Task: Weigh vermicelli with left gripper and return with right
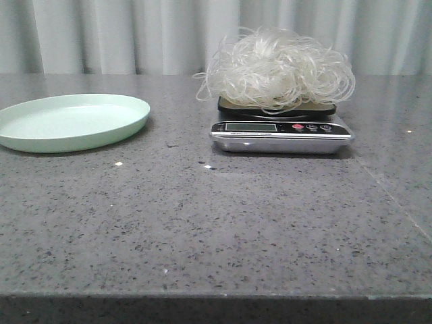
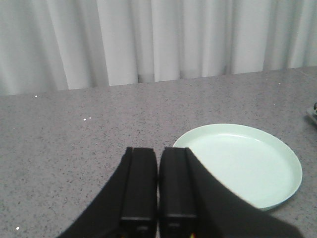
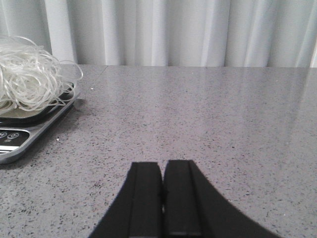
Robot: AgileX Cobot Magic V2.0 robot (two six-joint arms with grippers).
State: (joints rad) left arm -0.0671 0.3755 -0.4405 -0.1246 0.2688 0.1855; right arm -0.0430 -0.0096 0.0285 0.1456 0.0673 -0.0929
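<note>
The vermicelli (image 1: pixel 275 69), a fluffy mound of glossy white strands, lies on the black platform of a silver kitchen scale (image 1: pixel 281 136) at the back right of the table. It also shows in the right wrist view (image 3: pixel 27 79), on the scale (image 3: pixel 29 131). The pale green plate (image 1: pixel 71 121) sits empty at the left; it also shows in the left wrist view (image 2: pixel 242 163). My left gripper (image 2: pixel 158 151) is shut and empty, above the table beside the plate. My right gripper (image 3: pixel 162 164) is shut and empty, well apart from the scale. Neither gripper shows in the front view.
The grey speckled stone table (image 1: pixel 216 229) runs to a front edge near the camera. A pale curtain (image 1: pixel 135 34) hangs behind the table. A few small white crumbs (image 1: pixel 119 163) lie on the table in front of the plate and scale.
</note>
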